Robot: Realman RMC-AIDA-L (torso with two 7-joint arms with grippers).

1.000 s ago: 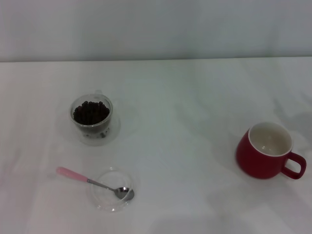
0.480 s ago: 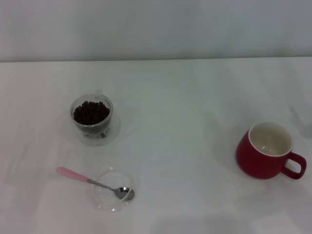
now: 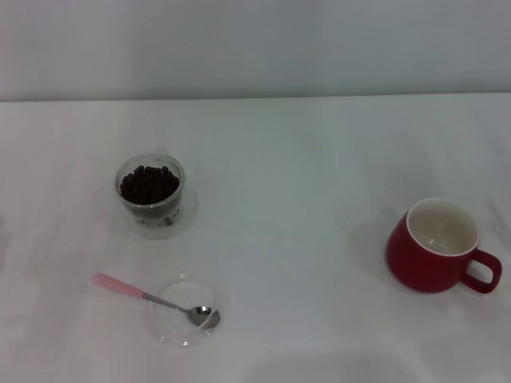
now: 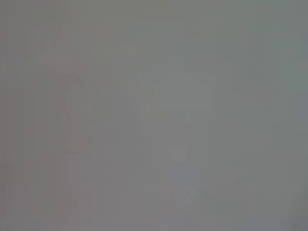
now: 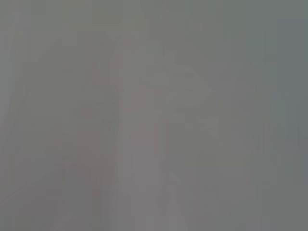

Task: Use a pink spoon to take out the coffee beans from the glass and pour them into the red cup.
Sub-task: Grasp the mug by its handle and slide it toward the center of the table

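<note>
Where its steel bowl rests, pink spoon [image 3: 152,299] lies.

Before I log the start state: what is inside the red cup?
The red cup shows only its bare cream inside; its near inner wall is hidden. The coffee beans are all in the glass.

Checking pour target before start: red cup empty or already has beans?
Empty. The head view looks into the upright red cup: only cream-white inside shows. The coffee beans sit in the glass.
</note>
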